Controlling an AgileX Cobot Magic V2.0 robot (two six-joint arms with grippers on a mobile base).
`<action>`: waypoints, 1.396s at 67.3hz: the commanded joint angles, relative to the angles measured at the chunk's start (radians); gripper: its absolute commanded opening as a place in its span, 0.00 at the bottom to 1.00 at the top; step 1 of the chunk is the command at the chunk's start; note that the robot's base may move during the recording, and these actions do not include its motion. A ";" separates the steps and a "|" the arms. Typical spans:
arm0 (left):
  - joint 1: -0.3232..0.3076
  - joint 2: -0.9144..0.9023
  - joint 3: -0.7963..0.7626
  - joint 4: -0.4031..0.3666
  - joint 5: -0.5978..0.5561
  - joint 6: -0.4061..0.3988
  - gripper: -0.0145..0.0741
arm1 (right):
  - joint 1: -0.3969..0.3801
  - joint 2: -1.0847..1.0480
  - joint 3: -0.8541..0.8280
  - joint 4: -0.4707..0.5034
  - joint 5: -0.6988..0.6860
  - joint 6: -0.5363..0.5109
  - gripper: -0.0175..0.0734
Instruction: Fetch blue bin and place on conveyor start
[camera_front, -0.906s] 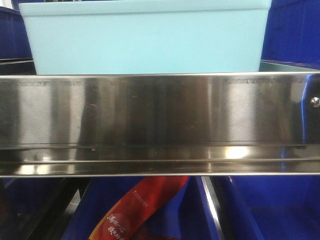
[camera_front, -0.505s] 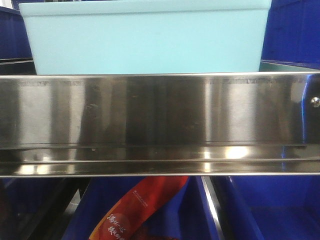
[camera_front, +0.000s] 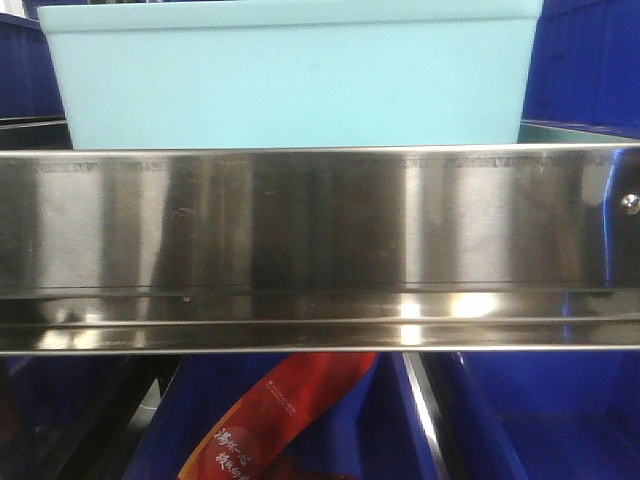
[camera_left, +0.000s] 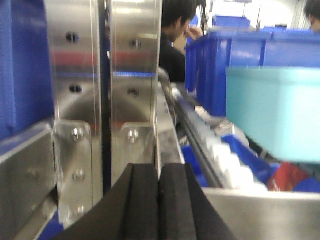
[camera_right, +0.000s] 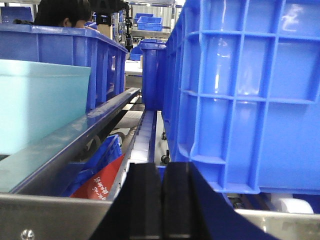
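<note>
The pale turquoise blue bin (camera_front: 290, 75) fills the top of the front view, standing on a shelf behind a shiny steel rail (camera_front: 320, 230). Its side wall shows at the right of the left wrist view as the blue bin (camera_left: 275, 112), and at the left of the right wrist view as the blue bin (camera_right: 37, 105). My left gripper (camera_left: 159, 200) is shut with nothing in it, low in front of the rail, left of the bin. My right gripper (camera_right: 162, 200) is shut and empty, right of the bin. The conveyor start is out of view.
Dark royal-blue bins flank the pale one: a large ribbed one (camera_right: 250, 95) close on the right and others (camera_left: 235, 60) behind. Steel uprights (camera_left: 132, 85) stand left. On the lower shelf a red packet (camera_front: 275, 420) lies in a blue bin. A person (camera_left: 175, 30) stands behind.
</note>
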 joint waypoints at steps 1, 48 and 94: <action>-0.007 -0.005 -0.002 -0.015 -0.057 -0.002 0.04 | -0.002 -0.004 -0.001 0.000 -0.049 -0.001 0.01; -0.007 0.158 -0.445 -0.007 0.309 0.011 0.04 | 0.021 0.030 -0.389 0.000 0.382 -0.001 0.01; -0.007 0.459 -0.792 -0.006 0.511 0.011 0.04 | 0.021 0.351 -0.748 0.005 0.396 -0.001 0.01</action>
